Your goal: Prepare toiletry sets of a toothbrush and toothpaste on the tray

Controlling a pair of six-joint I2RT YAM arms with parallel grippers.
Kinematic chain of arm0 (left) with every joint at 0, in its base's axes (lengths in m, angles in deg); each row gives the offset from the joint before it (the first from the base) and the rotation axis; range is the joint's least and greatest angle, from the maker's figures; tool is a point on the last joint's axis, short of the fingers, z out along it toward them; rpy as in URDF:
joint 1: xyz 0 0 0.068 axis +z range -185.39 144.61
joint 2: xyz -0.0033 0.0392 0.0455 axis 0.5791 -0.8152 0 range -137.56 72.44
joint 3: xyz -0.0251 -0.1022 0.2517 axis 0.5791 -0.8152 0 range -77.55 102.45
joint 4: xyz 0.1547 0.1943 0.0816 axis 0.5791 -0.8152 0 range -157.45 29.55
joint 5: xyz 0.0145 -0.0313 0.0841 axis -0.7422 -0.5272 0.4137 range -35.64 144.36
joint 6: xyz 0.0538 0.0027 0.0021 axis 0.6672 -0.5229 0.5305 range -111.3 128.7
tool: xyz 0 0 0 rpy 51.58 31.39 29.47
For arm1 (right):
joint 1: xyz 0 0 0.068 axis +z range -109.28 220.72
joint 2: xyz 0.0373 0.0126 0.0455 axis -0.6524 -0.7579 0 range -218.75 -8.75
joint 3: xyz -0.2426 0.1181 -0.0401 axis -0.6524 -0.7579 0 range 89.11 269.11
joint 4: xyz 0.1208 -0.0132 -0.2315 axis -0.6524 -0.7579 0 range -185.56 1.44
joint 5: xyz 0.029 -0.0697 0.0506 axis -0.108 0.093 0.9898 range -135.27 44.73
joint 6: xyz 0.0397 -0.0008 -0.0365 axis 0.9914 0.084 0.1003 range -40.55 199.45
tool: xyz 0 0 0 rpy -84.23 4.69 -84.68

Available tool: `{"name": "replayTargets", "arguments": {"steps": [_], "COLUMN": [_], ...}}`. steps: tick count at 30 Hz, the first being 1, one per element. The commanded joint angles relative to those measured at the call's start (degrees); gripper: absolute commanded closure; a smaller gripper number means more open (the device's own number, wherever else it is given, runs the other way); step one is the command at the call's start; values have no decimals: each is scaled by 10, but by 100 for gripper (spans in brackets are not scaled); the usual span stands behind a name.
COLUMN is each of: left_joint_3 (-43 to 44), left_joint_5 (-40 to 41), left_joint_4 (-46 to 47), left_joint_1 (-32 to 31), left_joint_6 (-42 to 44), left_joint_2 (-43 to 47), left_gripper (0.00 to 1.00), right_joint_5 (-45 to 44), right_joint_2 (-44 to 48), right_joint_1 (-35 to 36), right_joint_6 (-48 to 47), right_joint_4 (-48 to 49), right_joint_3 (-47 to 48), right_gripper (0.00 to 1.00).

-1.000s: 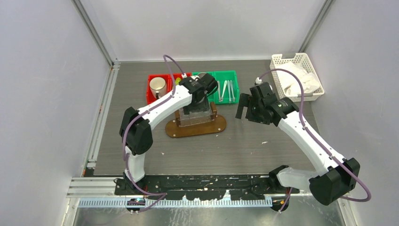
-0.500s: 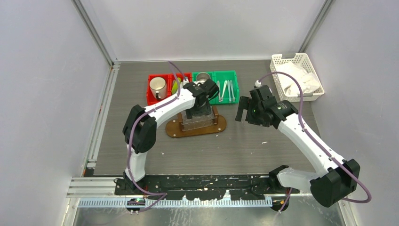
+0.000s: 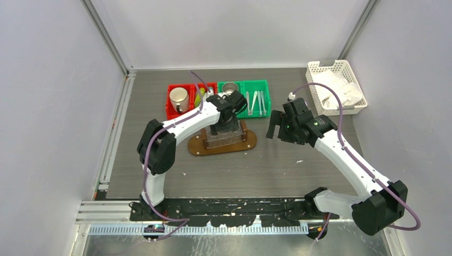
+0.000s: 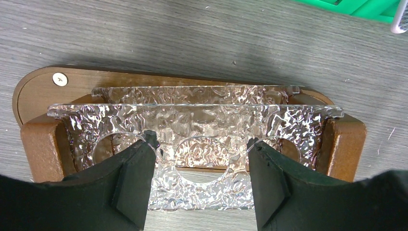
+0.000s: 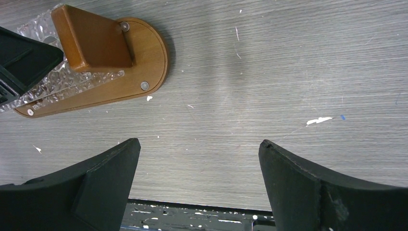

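Note:
The tray (image 3: 198, 146) is a brown wooden base carrying a clear textured rack (image 4: 192, 118) with round holes. My left gripper (image 3: 223, 125) is partly closed, gripping the rack. In the left wrist view the left gripper (image 4: 202, 140) straddles the middle hole with the clear rack between its fingers. Slim silvery toothbrushes (image 3: 256, 102) lie in a green bin (image 3: 265, 85) behind the tray. A yellow-green toothpaste tube (image 3: 199, 97) shows in the red bin (image 3: 169, 112), partly hidden by the left arm. My right gripper (image 3: 273, 124) is open and empty to the right of the tray, and the right gripper (image 5: 199, 143) faces bare table.
A white mug (image 3: 178, 98) stands in the red bin and another cup (image 3: 230, 87) in the green bin. A white basket (image 3: 317, 68) with white cloth sits at the back right. Grey walls enclose the table on three sides.
My left gripper has come slightly lower over the rack, uncovering more of the cup in the green bin. The right gripper has shifted slightly.

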Motion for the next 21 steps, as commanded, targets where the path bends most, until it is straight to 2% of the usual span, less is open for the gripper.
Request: {"name": "replayTargets", "arguments": {"steps": [1,4,13,21], "left_joint_3": [-23,-30,-77,-83], "left_joint_5": [34,44,54,20], "left_joint_4": [-32,-41,-26,2], "left_joint_1": [-1,-1,-2,-2], "left_joint_6": [15,18,29,39], "left_joint_2": [16,23,57,35], "left_gripper": [86,86,72,63], "right_joint_5": [7,13,29,36], "right_joint_2": [19,18,13,12], "right_joint_1": [3,3,3,4], "right_joint_6": [4,6,11,10], "right_joint_4": [21,24,39,43], "right_joint_3": [1,0,-12,-17], "right_gripper": [0,0,0,0]}}
